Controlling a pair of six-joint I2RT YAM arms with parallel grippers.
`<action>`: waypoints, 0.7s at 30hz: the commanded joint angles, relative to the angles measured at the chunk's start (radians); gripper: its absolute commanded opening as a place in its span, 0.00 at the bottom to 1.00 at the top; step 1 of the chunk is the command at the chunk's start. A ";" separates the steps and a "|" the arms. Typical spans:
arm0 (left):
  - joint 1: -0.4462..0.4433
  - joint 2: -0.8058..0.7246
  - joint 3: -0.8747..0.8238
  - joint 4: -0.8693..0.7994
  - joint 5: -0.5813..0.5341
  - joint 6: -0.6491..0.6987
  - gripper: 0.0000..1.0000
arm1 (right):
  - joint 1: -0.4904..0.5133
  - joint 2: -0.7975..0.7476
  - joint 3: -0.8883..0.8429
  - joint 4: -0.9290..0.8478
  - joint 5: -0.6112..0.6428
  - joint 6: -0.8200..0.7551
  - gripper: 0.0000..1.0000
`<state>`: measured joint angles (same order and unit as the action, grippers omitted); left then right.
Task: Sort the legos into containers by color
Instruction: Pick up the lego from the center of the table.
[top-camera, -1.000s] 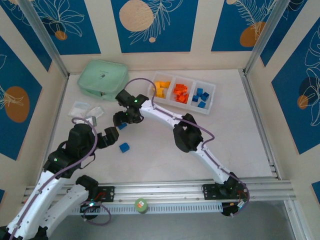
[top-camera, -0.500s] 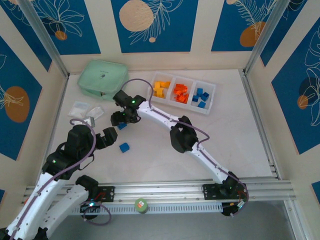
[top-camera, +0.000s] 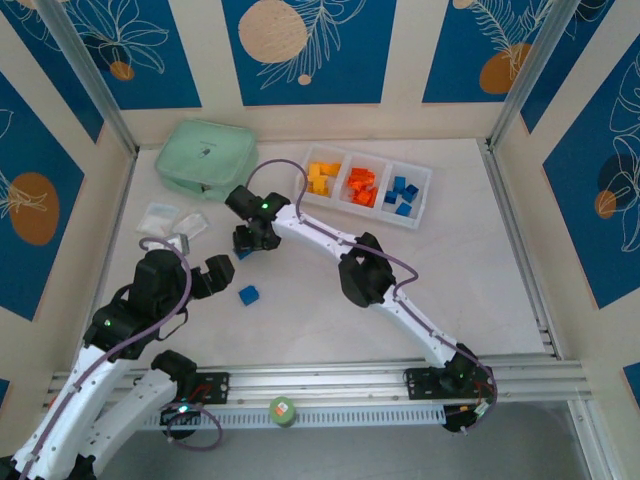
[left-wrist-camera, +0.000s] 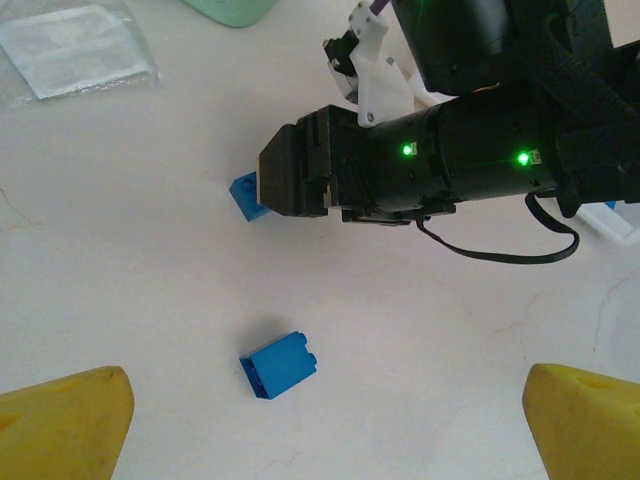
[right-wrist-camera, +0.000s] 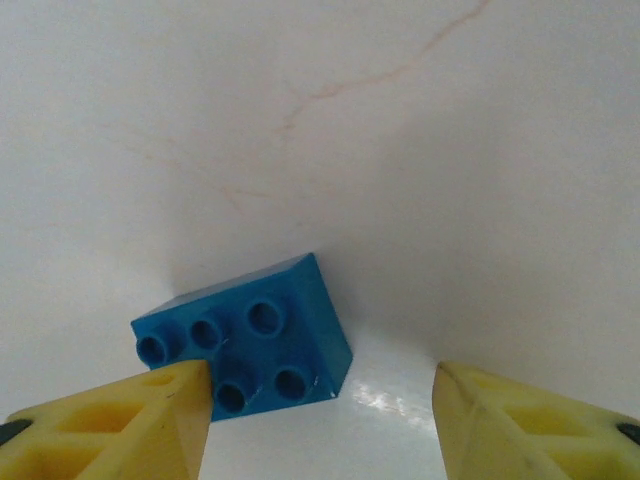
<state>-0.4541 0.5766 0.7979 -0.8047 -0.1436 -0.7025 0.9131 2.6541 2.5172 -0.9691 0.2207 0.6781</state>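
Observation:
My right gripper (top-camera: 247, 243) reaches left across the table and hangs low over a blue lego (right-wrist-camera: 245, 350). Its jaws are open around the lego. The left fingertip (right-wrist-camera: 150, 410) touches the lego's studded face and the right fingertip stands apart from it. From the left wrist view that lego (left-wrist-camera: 246, 195) peeks out from under the black gripper body. A second blue lego (top-camera: 249, 294) lies loose just in front of my left gripper (top-camera: 215, 272), whose yellow fingertips (left-wrist-camera: 60, 420) are spread wide with nothing between them. The white tray (top-camera: 383, 190) holds the three containers with yellow-orange, red-orange and blue legos.
A mint green lidded box (top-camera: 205, 157) stands at the back left. Two small clear bags (top-camera: 160, 217) lie in front of it, left of both grippers. The right arm's links stretch diagonally across the middle of the table.
The right gripper has shifted slightly and come down over the blue lego, and its jaws have narrowed. The left arm has barely moved.

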 joint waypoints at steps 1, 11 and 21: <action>0.014 -0.011 0.018 0.001 -0.011 -0.007 0.99 | -0.009 -0.036 -0.046 -0.042 0.031 0.042 0.59; 0.014 -0.012 0.017 0.005 -0.007 -0.009 0.99 | -0.038 -0.150 -0.200 -0.040 0.061 0.074 0.46; 0.013 -0.013 0.007 0.023 0.001 -0.011 0.99 | -0.075 -0.250 -0.376 0.079 0.008 0.028 0.35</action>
<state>-0.4541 0.5766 0.7975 -0.8005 -0.1432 -0.7025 0.8467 2.4340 2.1509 -0.9020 0.2440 0.7219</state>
